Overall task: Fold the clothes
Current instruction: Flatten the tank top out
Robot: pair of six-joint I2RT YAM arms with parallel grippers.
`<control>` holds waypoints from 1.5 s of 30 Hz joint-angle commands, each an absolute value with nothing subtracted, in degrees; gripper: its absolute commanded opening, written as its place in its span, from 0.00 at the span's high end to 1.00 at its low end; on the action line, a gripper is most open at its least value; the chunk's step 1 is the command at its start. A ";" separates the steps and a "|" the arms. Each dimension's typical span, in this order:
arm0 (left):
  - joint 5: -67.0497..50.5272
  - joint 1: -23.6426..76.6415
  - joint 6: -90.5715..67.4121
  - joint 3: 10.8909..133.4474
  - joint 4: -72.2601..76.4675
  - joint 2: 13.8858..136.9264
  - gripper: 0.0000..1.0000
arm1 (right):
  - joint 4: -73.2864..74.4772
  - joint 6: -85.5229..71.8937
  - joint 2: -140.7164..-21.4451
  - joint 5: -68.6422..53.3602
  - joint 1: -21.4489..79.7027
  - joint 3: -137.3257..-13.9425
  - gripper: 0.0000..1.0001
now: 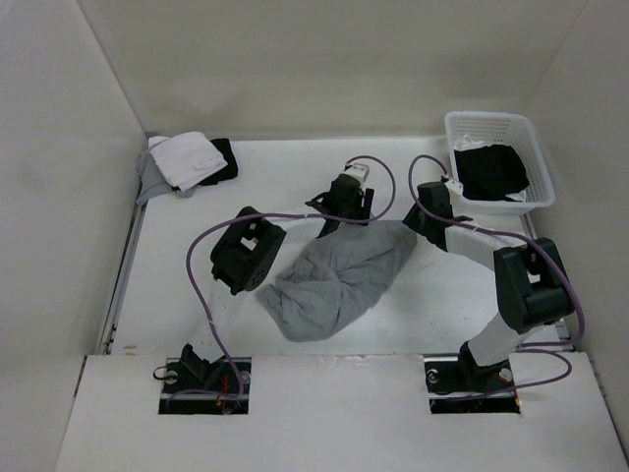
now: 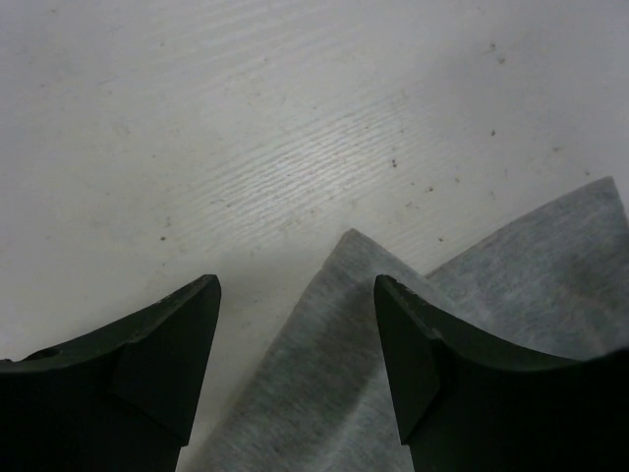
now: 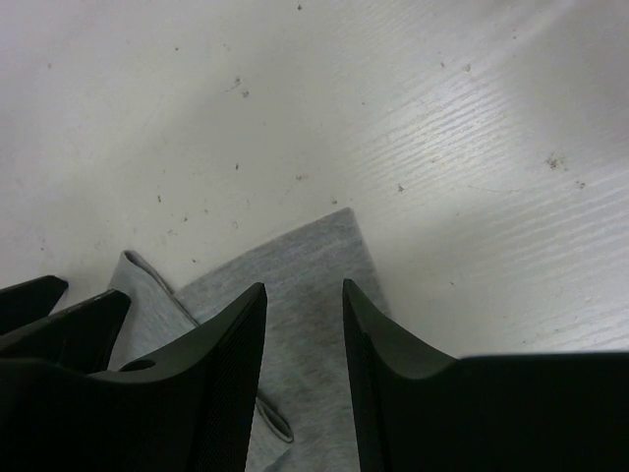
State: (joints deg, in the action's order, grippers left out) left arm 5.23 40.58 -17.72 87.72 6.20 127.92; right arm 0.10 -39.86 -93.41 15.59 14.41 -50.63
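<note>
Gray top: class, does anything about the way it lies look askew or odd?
Yes. The gray top lies rumpled on the table, its near end bunched into a wrinkled heap rather than spread flat.

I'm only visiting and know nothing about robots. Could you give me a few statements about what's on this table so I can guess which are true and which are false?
1. The gray top lies bunched up on the table, not neatly folded. True.
2. The white basket is empty. False: a black garment lies in it.
3. The left gripper is clamped shut. False: it stands open, with a strip of the gray top between its sides.
4. A folded white cloth sits at the far left corner. True.
</note>
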 commanded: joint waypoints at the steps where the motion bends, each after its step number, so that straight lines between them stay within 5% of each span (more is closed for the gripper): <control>1: -1.57 41.09 -15.82 92.63 4.31 129.54 0.48 | 2.72 -37.89 -94.04 12.75 13.40 -53.79 0.58; 4: -1.93 41.35 -15.91 93.25 4.04 130.51 0.61 | 2.46 -37.53 -92.29 12.57 13.49 -52.74 0.58; 7: -1.50 41.18 -17.13 93.34 4.22 130.78 0.88 | 2.46 -37.53 -91.49 12.48 13.23 -52.21 0.58; 12: 0.34 40.12 -18.98 90.02 6.05 128.07 1.00 | 1.85 -37.71 -90.79 11.95 13.31 -51.59 0.57; 29: 13.79 37.57 -30.49 41.42 18.55 76.67 1.00 | 4.39 -37.08 -99.83 10.45 20.08 -62.12 0.53; 45: 20.39 30.46 -42.01 25.84 4.05 43.78 1.00 | 16.78 -38.14 -108.63 20.84 21.31 -75.58 0.53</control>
